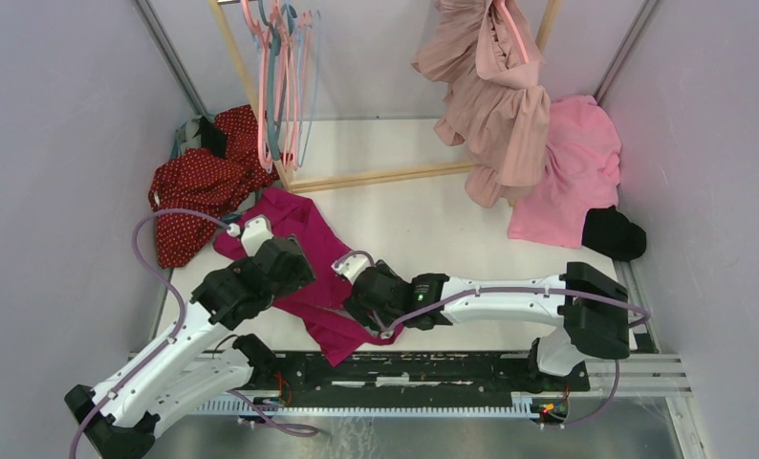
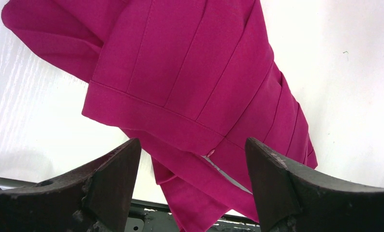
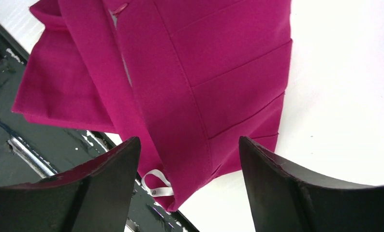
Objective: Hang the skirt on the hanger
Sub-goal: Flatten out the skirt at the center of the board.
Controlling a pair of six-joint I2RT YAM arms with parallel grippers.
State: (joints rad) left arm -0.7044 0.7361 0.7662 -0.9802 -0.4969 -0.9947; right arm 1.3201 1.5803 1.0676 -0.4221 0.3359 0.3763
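Skirt (image 1: 309,229) lies diagonally, long axis far-left to near-right, seemingly folded over.

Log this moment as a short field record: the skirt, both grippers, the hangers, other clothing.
skirt: magenta skirt, crumpled on the white table, near end reaching the front rail
left gripper: open, over the skirt, holding nothing
right gripper: open, over the skirt's near end, holding nothing
hangers: pink and blue, hanging on the wooden rack at the back
other clothing: red dotted garment back left; dusty-pink garment on the rack; pink garment and black item at right
task status: skirt not yet on a hanger
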